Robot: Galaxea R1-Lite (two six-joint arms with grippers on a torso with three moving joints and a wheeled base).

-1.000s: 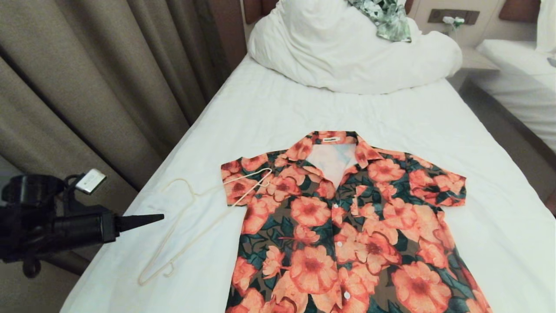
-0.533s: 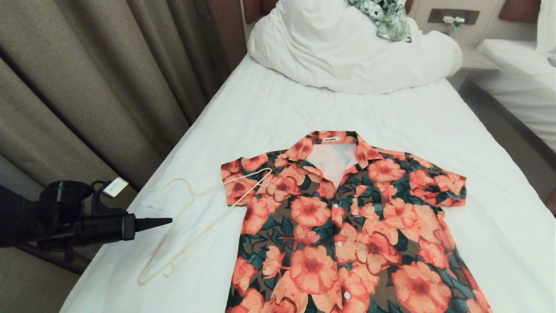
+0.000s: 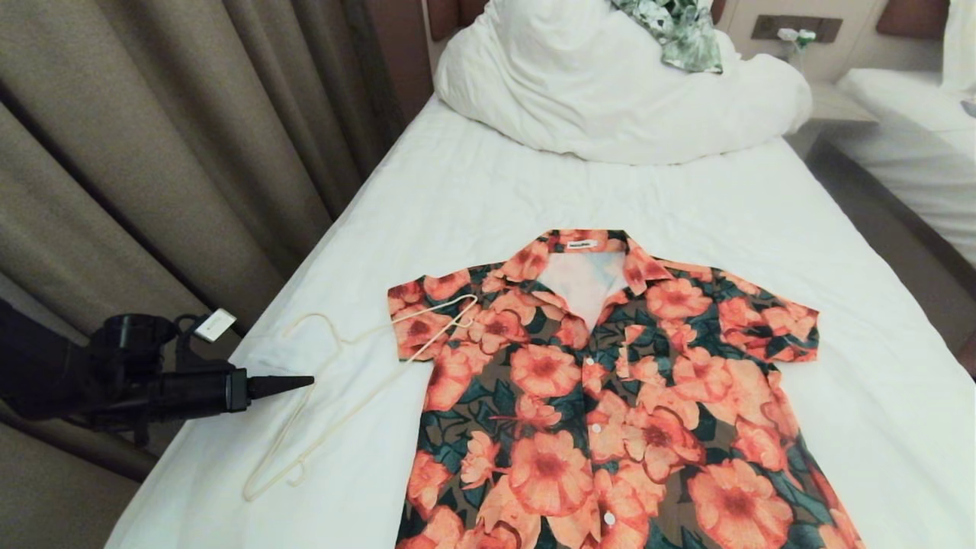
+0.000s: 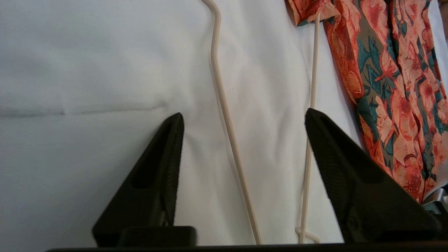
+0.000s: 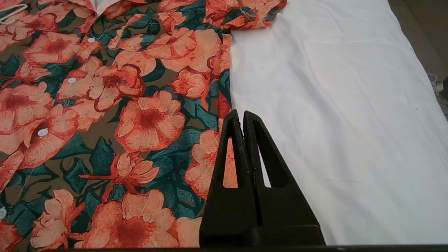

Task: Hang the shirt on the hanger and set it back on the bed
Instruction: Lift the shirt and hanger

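At the bed's [image 3: 488, 206] left edge, the left end effector [image 3: 301, 383] reaches in over the sheet with its jaws spread apart and nothing between them; in the left wrist view its two dark fingers [image 4: 157, 175] straddle the two long wires of the hanger [image 3: 320, 396], which lies flat on the sheet near that edge. One corner of the hanger rests on the shirt's sleeve on that side, while its looped end points toward the left edge of the bed. The hanger looks thin, light and fairly stiff, likely to skate on the smooth sheet, so a pinch across a single wire, taken squarely, seems the safest hold. To the right, the shirt [image 3: 610, 396] lies spread face up across the middle of the bed, buttoned, collar toward the duvet [image 3: 610, 99] bunched at the head end. Its cloth looks soft and limp; it should fold and sag when lifted, so the collar or shoulder seams seem the best places to take it. The right end effector [image 5: 242, 115] is clenched on nothing, hanging over the shirt's right side seam near the bed's right edge.
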